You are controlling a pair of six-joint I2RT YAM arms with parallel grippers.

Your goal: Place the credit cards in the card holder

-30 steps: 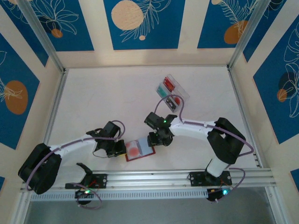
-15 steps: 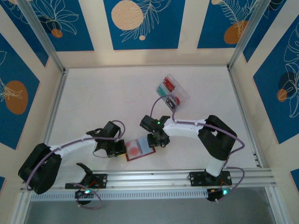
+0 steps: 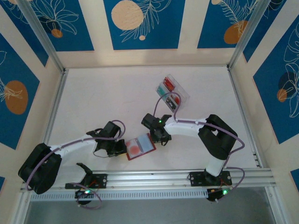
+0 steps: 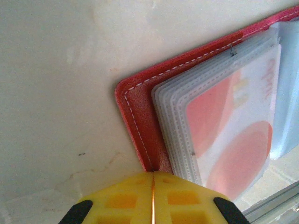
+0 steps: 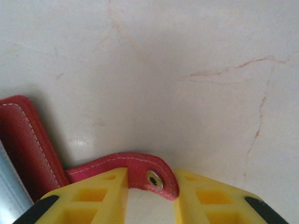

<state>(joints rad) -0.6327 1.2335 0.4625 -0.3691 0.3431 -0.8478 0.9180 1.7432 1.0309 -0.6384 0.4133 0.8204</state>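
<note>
The red card holder (image 3: 140, 147) lies open near the table's front, pale clear pockets up, with a white card printed with red circles (image 4: 229, 135) in the top pocket. My left gripper (image 3: 120, 149) is shut on the holder's left cover edge (image 4: 140, 107), yellow fingers (image 4: 121, 196) pressed together. My right gripper (image 3: 160, 136) is part open around the holder's closing tab (image 5: 140, 165), which bows between the two fingers, its metal snap showing. More credit cards, red (image 3: 168, 85), teal (image 3: 162, 91) and dark (image 3: 174, 101), lie in a clear box at the back.
The clear plastic compartment box (image 3: 183, 94) sits right of centre towards the back wall. An aluminium rail (image 3: 154, 177) runs along the near edge by the arm bases. Upright frame posts (image 3: 55, 60) stand at the back corners.
My right gripper has closed in on the tab and drawn back a little. The holder's right side has swung up towards the back. The left arm has stayed still.
</note>
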